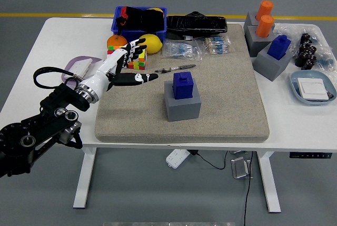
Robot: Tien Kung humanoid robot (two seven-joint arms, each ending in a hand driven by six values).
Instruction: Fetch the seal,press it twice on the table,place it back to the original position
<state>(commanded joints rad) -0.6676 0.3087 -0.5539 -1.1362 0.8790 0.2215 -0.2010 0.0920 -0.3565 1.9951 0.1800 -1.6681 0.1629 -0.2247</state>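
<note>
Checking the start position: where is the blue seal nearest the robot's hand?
In the head view, the blue seal sits in its grey holder mid-mat, right of the open left hand.

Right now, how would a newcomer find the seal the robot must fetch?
Find the beige felt mat covering the white table. Near its middle stands a grey block topped by the blue cube-shaped seal. It alone stands mid-mat.
</note>
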